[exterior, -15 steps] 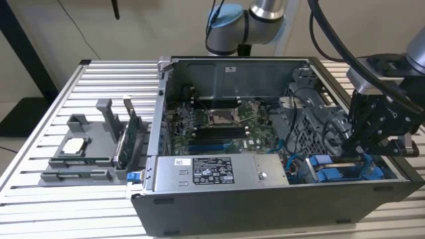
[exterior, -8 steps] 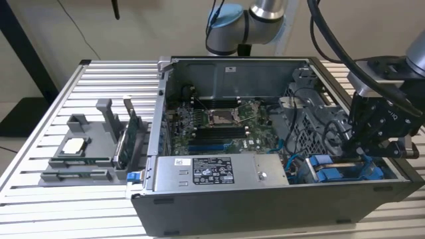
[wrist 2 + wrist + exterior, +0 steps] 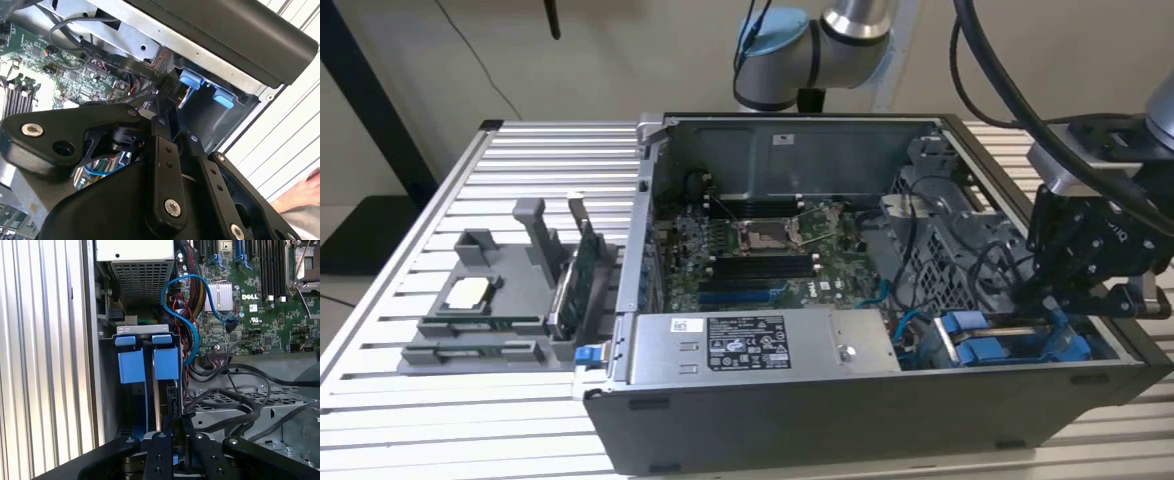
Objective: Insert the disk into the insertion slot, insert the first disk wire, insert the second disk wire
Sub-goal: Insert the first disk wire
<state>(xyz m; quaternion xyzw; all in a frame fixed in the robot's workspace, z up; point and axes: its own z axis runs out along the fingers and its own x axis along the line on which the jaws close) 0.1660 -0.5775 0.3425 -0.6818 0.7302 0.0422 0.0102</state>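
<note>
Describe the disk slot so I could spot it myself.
Find the open computer case on the slatted table. At its near corner on the exterior view's right, past the silver power supply, is the slot, a narrow dark metal bay. Blue plastic tabs mark it, unlike the black sockets on the green motherboard.

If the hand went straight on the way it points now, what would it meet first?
Probably the blue tabs of the drive cage, straight ahead of the hand; depth there is hard to judge.

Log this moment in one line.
claw: inside open computer case, at drive cage slot | blue tabs: just ahead of claw | motherboard: apart from claw
</note>
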